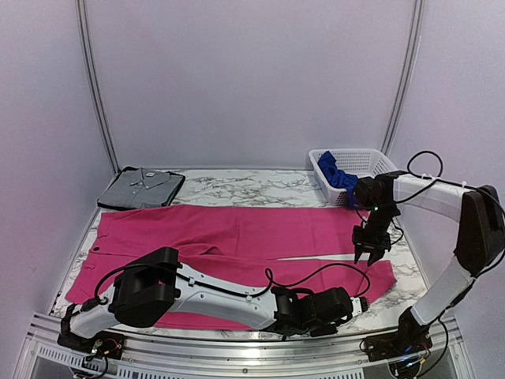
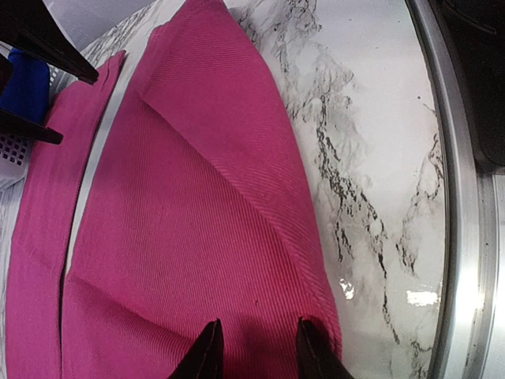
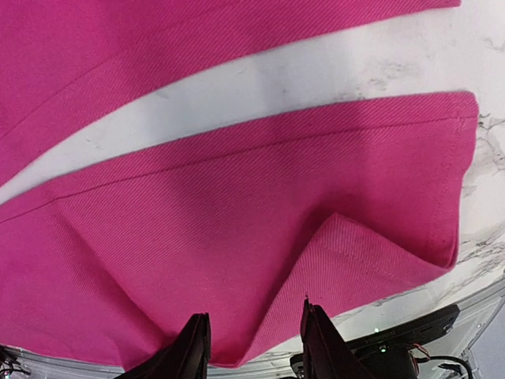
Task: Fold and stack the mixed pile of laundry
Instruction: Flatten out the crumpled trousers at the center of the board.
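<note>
Both claws are open and hold nothing; the left claw [image 2: 260, 357] sits low with its tips at the magenta-pink garment [image 1: 237, 229], which lies spread on the tabletop [image 1: 237, 183] under both claws; the right claw [image 3: 256, 347] hovers over the near leg, a turned-over flap [image 3: 347, 276] just ahead of it; the royal blue garment [image 1: 335, 175] lies beyond the right claw, in the basket [image 1: 371, 162]; to fold well, I would flatten that flap first, then pinch the near edge with both claws and carry it over evenly.
</note>
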You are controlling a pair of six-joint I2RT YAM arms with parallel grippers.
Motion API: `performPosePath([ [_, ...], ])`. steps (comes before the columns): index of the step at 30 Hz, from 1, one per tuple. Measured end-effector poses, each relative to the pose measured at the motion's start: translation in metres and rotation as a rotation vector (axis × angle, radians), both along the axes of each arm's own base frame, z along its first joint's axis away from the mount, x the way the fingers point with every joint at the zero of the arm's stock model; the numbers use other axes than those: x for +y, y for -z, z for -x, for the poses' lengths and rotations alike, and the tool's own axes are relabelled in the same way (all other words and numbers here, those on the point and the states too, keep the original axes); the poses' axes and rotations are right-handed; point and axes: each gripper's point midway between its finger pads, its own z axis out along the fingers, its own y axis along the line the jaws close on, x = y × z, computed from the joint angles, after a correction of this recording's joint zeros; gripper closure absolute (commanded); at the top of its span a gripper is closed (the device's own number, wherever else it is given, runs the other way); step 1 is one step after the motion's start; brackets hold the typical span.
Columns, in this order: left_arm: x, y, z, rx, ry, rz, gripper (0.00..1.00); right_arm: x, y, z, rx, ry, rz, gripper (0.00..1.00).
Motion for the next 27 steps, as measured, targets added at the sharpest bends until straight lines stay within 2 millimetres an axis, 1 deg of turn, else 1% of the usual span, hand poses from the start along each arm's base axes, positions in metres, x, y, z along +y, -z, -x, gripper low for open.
performPosePath([
  [4,0.000,0.000,0.000,0.002,-0.002,0.001,0.67,-0.001,0.017,0.006,0.038,0.006,0.009,0.65],
  [6,0.000,0.000,0.000,0.003,-0.003,0.002,0.67,-0.002,0.023,0.008,0.057,0.019,0.015,0.63],
  [12,0.000,0.001,0.000,0.004,-0.005,0.007,0.66,-0.005,0.033,0.011,0.081,0.118,0.043,0.64],
  [15,0.000,0.001,0.000,0.004,-0.005,0.008,0.66,-0.010,0.041,0.023,0.139,0.188,0.080,0.64],
  [18,0.000,0.000,0.000,0.004,-0.005,0.010,0.66,-0.018,0.051,0.039,0.214,0.249,0.134,0.65],
  [20,0.000,0.000,-0.001,0.005,-0.005,0.011,0.66,-0.023,0.054,0.050,0.258,0.289,0.165,0.70],
  [22,0.000,0.000,-0.001,0.006,-0.004,0.012,0.66,-0.032,0.053,0.059,0.292,0.336,0.191,0.75],
  [25,0.000,0.001,-0.001,0.007,-0.004,0.014,0.66,-0.048,0.047,0.069,0.321,0.416,0.229,0.84],
  [27,0.000,0.000,-0.002,0.008,-0.004,0.017,0.66,-0.058,0.039,0.076,0.309,0.474,0.233,0.86],
])
